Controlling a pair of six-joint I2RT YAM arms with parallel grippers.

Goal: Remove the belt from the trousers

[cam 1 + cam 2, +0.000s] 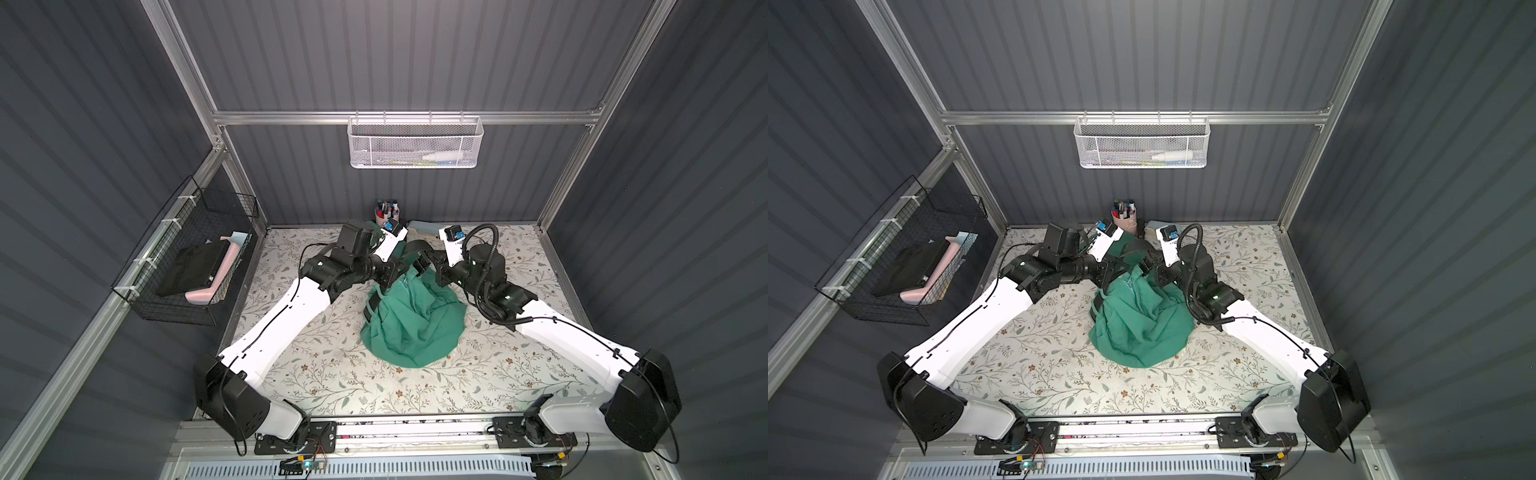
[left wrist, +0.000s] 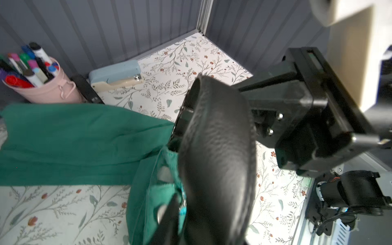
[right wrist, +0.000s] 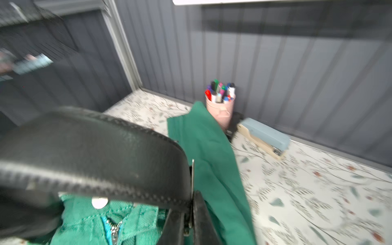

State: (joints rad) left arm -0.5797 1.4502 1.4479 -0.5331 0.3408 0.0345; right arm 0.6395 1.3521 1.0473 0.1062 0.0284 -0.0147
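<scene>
One belt (image 2: 216,159) arched over trousers (image 1: 411,328), right tool (image 2: 238,88) clamping it, left tool (image 1: 400,272) unclear.

My left arm (image 1: 282,320) and right arm (image 1: 573,336): white shells, black joints, thin black cables (image 1: 291,300) running along them; a ribbed black hose (image 1: 496,243) loops from the right.

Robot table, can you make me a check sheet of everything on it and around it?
surface: flowery table cover, flat.
trousers: green, crumpled mid-table, one leg lying toward the back wall.
belt: black, arched up above the trousers, part tucked in them.
clutter: pink cup of markers and blue stapler, by the back wall.
grippers: right gripper shut on the belt; left gripper beside the belt, grip unclear.
cables: black hose looped at the right arm.
surroundings: white mesh basket on the back wall; black wire basket on a side wall.
</scene>
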